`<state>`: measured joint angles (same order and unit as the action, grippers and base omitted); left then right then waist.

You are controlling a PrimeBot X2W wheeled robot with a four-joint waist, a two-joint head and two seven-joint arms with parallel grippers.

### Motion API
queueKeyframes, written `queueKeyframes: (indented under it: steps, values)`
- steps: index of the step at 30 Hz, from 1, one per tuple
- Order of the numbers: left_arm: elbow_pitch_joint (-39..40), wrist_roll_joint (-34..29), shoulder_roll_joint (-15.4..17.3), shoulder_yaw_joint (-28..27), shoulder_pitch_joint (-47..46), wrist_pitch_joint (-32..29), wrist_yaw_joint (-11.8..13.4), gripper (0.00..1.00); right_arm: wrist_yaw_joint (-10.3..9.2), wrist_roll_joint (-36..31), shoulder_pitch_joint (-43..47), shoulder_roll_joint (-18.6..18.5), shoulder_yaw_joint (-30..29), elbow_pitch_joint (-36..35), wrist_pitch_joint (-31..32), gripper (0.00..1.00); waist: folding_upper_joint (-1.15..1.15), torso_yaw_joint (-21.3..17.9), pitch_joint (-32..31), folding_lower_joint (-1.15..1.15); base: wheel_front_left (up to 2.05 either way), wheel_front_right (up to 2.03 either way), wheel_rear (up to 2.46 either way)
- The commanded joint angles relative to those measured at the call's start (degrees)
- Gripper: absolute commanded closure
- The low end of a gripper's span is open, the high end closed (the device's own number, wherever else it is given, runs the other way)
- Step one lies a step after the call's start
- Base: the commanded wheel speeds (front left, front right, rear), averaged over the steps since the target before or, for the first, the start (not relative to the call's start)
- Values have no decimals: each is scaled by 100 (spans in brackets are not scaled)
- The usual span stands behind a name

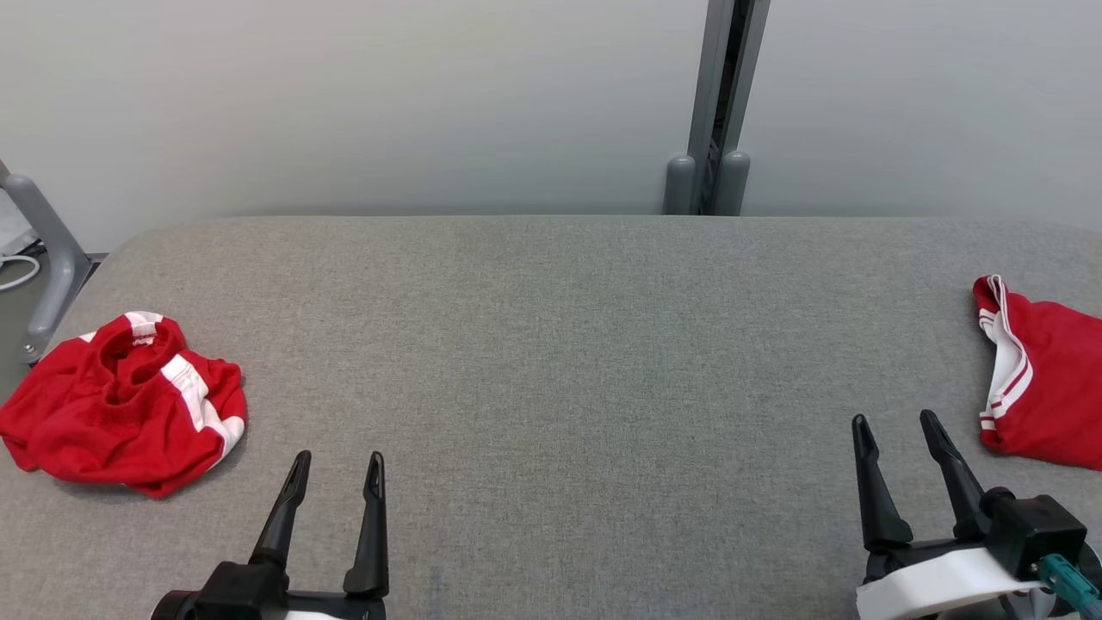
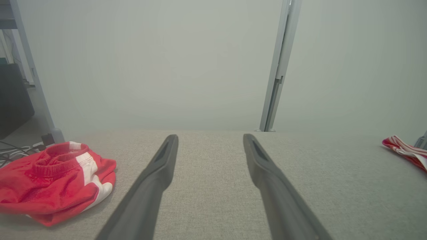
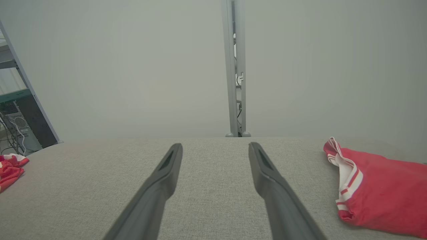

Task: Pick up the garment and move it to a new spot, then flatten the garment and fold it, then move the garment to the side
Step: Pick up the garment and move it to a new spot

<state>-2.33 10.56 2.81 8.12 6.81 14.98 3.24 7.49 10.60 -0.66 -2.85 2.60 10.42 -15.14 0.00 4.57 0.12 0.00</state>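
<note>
Noting the set-up for the pick: the crumpled red garment (image 1: 120, 396) lay at the left edge of the bench (image 1: 551, 344), toward the back-left corner. It was bunched into a soft mound with its ribbed waistband curled upward and a white side stripe showing. A second red piece (image 1: 1046, 379) lay flat at the right edge, with white-and-red trim along its inner side. I judged it already folded, though part of it ran out of frame, so I could not be sure.

My left gripper (image 1: 338, 461) hung by the front edge just beside the mound, its fingers spread and nothing between them. The right gripper (image 1: 895, 422) was likewise released and empty, near the flat piece.

The bench cover was a grey woven cloth, matte and slightly coarse, and I thought it likely to drag at soft knit.

For a good pick I meant to bring the left gripper down over the raised waistband. I would pinch that thick ridge rather than one loose layer, then lift clear before carrying toward the bench's middle, so the fabric would not scrape or twist.
</note>
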Motion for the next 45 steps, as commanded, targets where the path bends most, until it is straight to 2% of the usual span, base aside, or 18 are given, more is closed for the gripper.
queueKeyframes:
  steps: [1, 8, 13, 27, 35, 45]
  values:
    - [-9, -36, 20, -8, -6, 20, -18, 0, 1, 21, -31, -17, 9, 23, -5, 0, 0, -1, -3, 0, 0, 0, 0]
    - [4, -29, 20, 37, -42, 20, 2, 0, 1, 36, -22, -16, 42, 46, -5, 0, 0, 37, 13, 0, 0, 0, 0]
    - [-33, -32, 21, 73, -157, 20, -48, 0, 1, 38, -28, -16, 85, 58, -5, 0, 0, 268, 87, 0, 0, 0, 0]
    - [-13, -112, 21, 20, -4, 20, -45, 0, 1, 67, -9, -20, 524, 132, -5, 0, 0, 1635, 6, 0, 0, 0, 0]
    - [41, -199, 21, -137, 108, 20, -124, 0, 1, 223, 15, -20, 777, 209, -5, 0, 0, 2215, -117, 0, 0, 0, 0]
    - [173, -247, 18, -242, 210, 20, -45, 0, 1, 310, -196, -26, 1064, 374, -5, 0, 0, 2348, -68, 0, 0, 0, 0]
